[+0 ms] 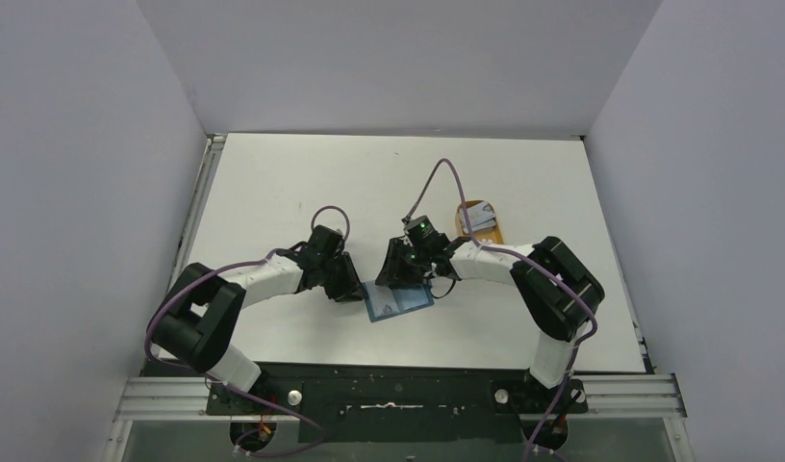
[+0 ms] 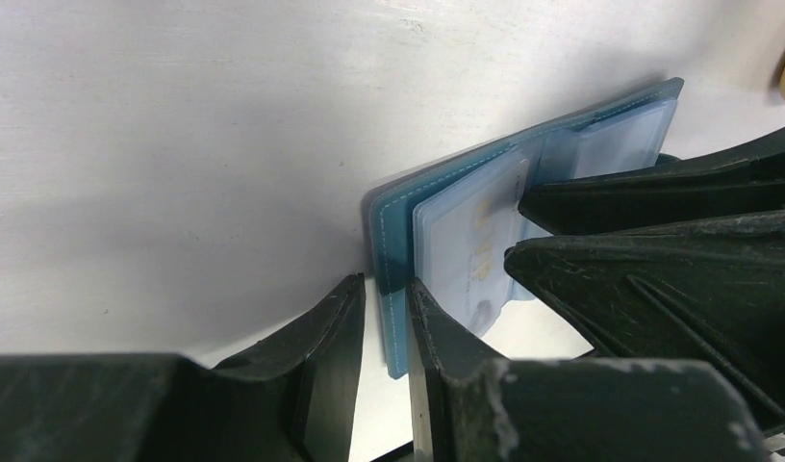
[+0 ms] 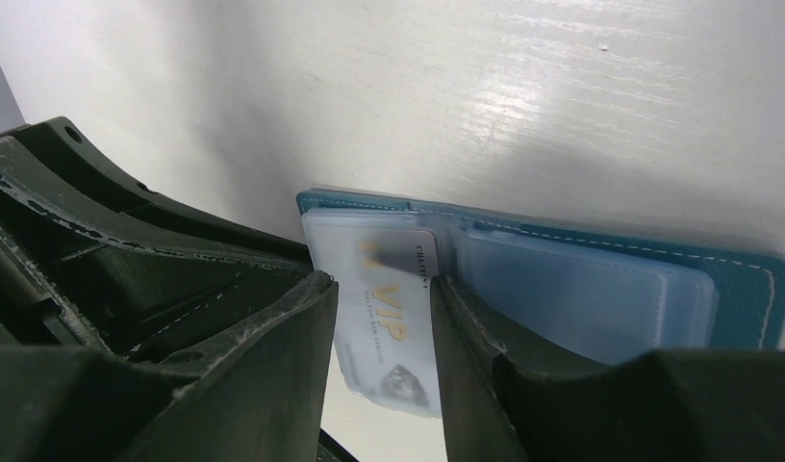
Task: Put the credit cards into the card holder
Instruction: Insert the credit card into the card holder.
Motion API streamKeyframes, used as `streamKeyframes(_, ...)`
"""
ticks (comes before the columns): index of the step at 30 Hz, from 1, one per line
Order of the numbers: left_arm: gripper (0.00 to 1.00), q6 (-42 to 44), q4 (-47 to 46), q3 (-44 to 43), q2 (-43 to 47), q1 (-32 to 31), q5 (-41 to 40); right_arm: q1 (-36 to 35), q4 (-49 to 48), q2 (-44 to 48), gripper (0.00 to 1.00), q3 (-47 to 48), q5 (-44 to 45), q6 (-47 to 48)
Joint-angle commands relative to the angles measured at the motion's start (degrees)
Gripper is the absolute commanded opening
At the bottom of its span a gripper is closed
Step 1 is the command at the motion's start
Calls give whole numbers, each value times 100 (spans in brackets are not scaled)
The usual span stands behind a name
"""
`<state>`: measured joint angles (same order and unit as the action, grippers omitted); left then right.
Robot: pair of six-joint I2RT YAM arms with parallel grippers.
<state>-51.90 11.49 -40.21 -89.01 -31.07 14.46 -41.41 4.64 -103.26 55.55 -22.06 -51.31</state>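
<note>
Nothing fancy on my bench: a plain white table (image 1: 273,192), kinda streaky up close, with a tiny dark speck (image 1: 396,152) toward the far edge. An orange oval tray (image 1: 460,217) sits far right of middle. Pale grey walls (image 1: 81,192) box in three sides, and a silver rail (image 1: 158,397) runs along the near edge.

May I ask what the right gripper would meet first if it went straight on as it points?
The right gripper would likely first meet the credit card between its jaws, though depth is unclear.
</note>
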Motion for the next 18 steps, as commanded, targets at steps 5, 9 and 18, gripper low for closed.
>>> streamKeyframes(5,20,66,-77,-36,-148,21,-57,-139,-418,91,41,61,-244,-158)
streamKeyframes(9,20,72,87,-61,-7,29,-143,-104,-318,342,41,26,-164,-158)
streamKeyframes(18,27,151,674,-84,670,146,-517,73,1028,1528,46,235,699,421)
